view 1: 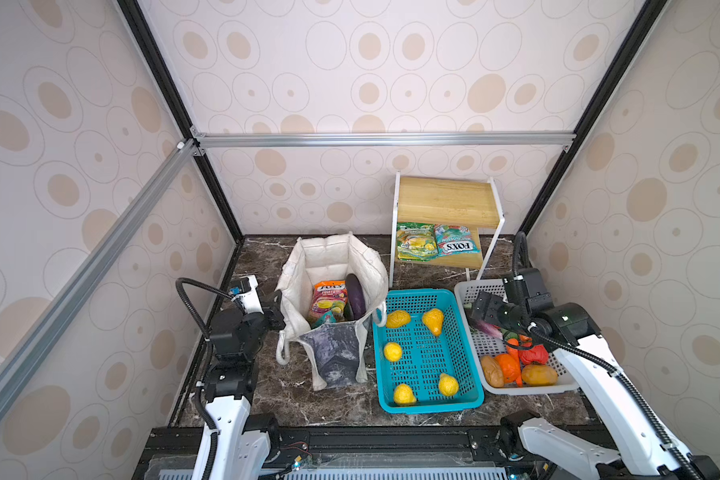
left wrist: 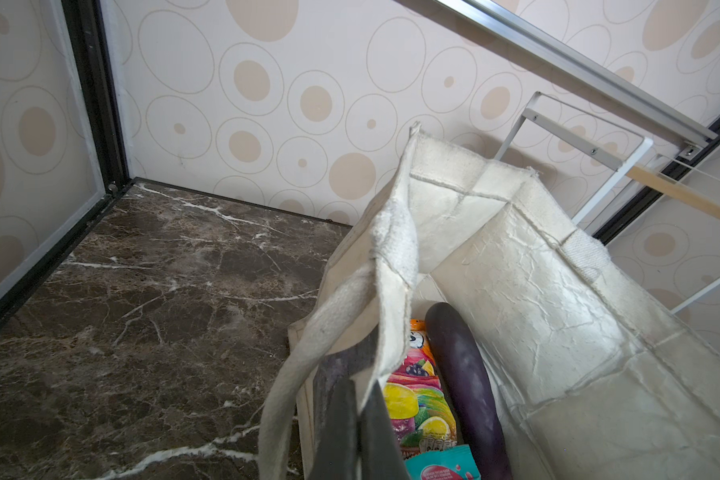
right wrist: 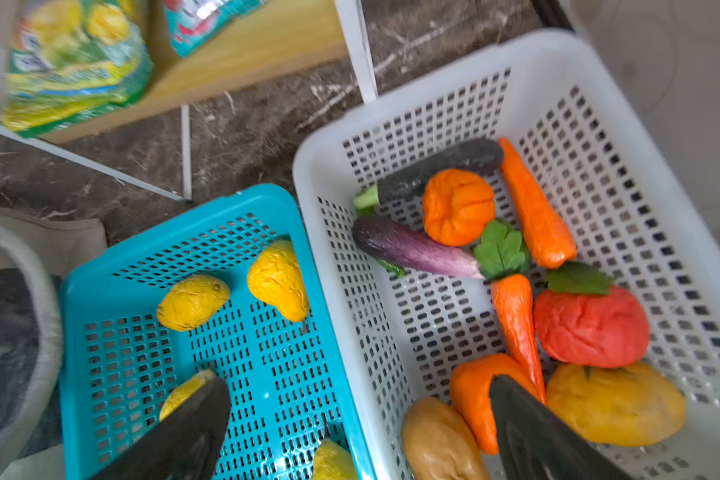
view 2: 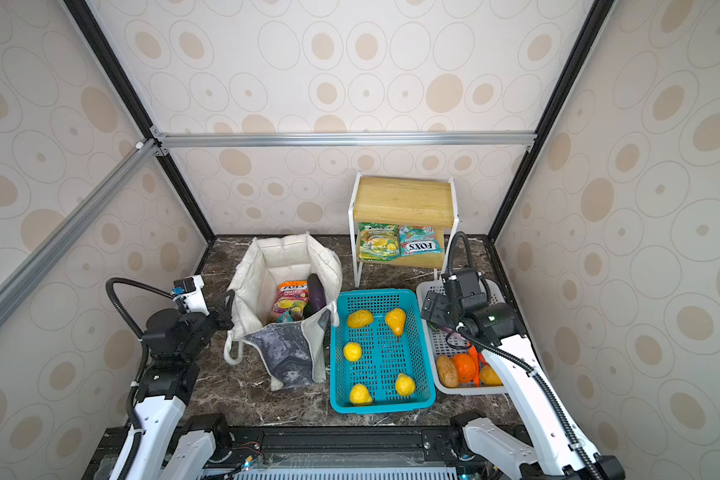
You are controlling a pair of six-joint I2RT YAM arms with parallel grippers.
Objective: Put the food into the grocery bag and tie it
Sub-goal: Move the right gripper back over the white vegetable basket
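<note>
The left end effector (left wrist: 360, 399) is pinching the left rim of the grocery bag (view 1: 333, 357), its jaws pressed together on the canvas. The bag is standing open toward the left edge of the tabletop (view 1: 292, 399), holding a purple eggplant (view 1: 355, 295) and an orange candy packet (view 1: 328, 297). The right end effector (right wrist: 358, 432) is hovering, spread wide, over the white basket (view 1: 528, 390) of toy vegetables (right wrist: 458, 205) by the right edge, beside the teal basket (view 1: 429, 407).

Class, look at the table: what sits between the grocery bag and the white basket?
The teal basket, holding yellow toy fruit, sits between the grocery bag and the white basket; both top views show it.
</note>
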